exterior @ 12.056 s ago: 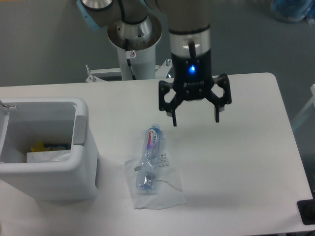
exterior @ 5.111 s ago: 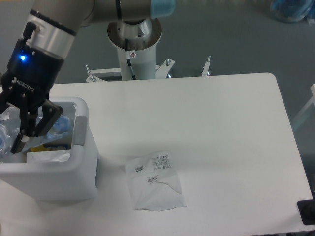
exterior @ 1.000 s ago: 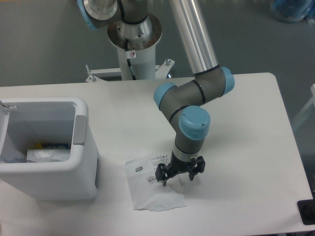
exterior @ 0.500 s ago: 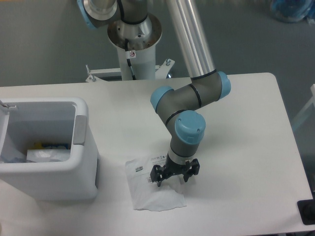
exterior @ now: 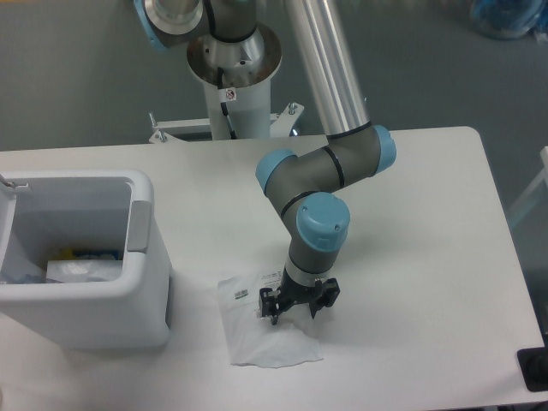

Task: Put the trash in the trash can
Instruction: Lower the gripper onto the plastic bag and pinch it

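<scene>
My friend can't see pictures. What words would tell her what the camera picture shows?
A robot arm reaches down so its gripper sits right over a flat plastic bag lying on a white table. To the left stands a white trash can with some trash already inside.

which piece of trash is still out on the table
The flat translucent whitish plastic bag, lying under the gripper; the other scraps sit inside the white boxy bin.
</scene>
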You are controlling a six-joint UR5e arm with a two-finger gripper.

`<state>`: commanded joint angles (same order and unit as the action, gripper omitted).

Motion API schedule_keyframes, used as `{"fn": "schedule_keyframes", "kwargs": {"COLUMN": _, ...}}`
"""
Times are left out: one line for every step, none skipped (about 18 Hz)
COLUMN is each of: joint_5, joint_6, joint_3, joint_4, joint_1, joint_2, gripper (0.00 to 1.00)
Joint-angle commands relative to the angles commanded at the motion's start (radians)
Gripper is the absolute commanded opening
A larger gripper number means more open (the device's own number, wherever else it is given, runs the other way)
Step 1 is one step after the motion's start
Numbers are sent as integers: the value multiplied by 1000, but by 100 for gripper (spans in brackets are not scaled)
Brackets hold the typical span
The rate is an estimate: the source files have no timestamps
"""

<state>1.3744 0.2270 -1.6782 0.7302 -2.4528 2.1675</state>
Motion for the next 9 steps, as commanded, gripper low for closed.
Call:
{"fn": "schedule_keyframes", "kwargs": {"joint_5": -2, "joint_6": -2, "joint_3": 0, "joint_4": 2, "joint_1": 0, "joint_2": -2, "gripper": 58}}
{"fn": "schedule_keyframes", "kwargs": {"joint_5": -2, "joint_6": -2, "joint_3": -2, "joint_4": 2, "joint_1": 0, "joint_2": -6, "gripper": 53}}
{"fn": "schedule_keyframes", "kwargs": {"joint_5": -2, "joint_6": -3, "joint_3": -2, "joint_4": 3, "joint_1": 0, "joint_2": -9, "gripper": 47}}
{"fn": "schedule_keyframes", "kwargs": {"joint_5": 3, "joint_6": -3, "joint_3": -3, "joint_4": 3, "joint_1": 6, "joint_2": -12, "gripper": 41}}
{"fn": "schedule_keyframes", "kwargs": {"joint_5": 3, "joint_6": -3, "joint_3": -9, "joint_4": 3, "joint_1": 9, "joint_2": -15, "gripper": 37}}
{"fn": "schedule_keyframes", "kwargs": {"joint_5": 0, "joint_6": -3, "joint_3": -12, "joint_4": 3, "joint_1": 11, "joint_2": -20, "gripper": 34}}
{"fn": "schedule_keyframes", "kwargs": {"joint_5": 2, "joint_6": -3, "joint_3": -17, "joint_4": 3, "joint_1": 11, "joint_2": -23, "gripper": 29}}
{"fn": "schedule_keyframes", "kwargs": {"joint_5": 2, "joint_6": -3, "joint_3": -18, "joint_4": 3, "joint_1": 11, "joint_2": -25, "gripper": 25}}
{"fn": "schedule_keyframes", "kwargs": {"joint_5": 0, "joint_6": -5, "joint_3": -21, "joint_4": 3, "joint_1": 12, "joint_2": -25, "gripper": 17}}
